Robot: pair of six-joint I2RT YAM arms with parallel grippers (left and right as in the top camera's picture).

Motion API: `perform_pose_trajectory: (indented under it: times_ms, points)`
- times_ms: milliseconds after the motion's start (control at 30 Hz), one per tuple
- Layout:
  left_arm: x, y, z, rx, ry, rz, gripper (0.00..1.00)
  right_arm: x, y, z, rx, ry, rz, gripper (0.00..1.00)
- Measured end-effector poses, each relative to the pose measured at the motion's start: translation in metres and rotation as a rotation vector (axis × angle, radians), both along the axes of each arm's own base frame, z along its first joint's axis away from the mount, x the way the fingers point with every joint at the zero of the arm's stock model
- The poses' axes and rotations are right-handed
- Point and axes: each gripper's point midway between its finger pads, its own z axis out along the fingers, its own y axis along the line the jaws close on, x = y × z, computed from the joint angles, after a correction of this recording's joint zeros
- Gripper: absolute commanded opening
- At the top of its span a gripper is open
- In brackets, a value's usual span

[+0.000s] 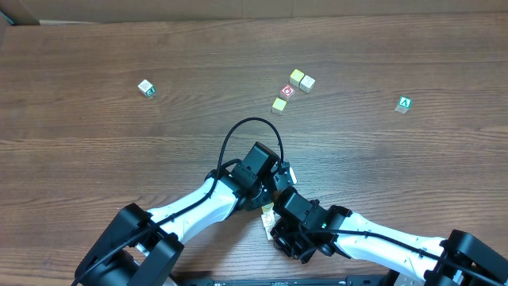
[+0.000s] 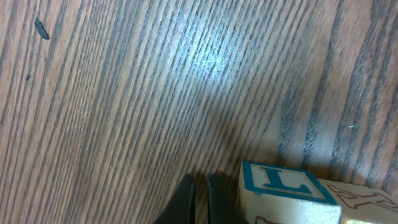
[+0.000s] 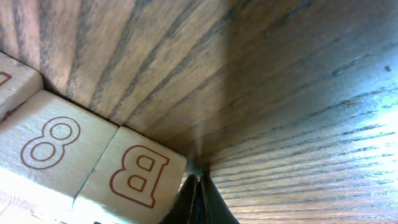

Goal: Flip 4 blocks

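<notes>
The blocks [image 1: 267,213] lay bunched at the near middle of the scene, mostly hidden from overhead; all were pale wooden cubes lying flat; the L block [image 2: 283,186] showed a teal-framed letter on top and touched a neighbour block [image 2: 367,199] with reddish line-work; the 8 block [image 3: 53,146] and B block [image 3: 140,174] sat side by side, touching, their characters printed in red.
</notes>
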Motion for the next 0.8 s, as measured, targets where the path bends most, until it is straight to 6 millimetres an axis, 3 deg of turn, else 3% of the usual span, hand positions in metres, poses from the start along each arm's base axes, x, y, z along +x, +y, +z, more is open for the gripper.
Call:
perform_pose_trajectory:
  times_ms: [800]
  points:
    - [0.0041, -0.0045, 0.0012, -0.013, -0.028, -0.029, 0.04, 0.0008, 0.0014, -0.0002, 0.005, -0.003, 0.001, 0.04]
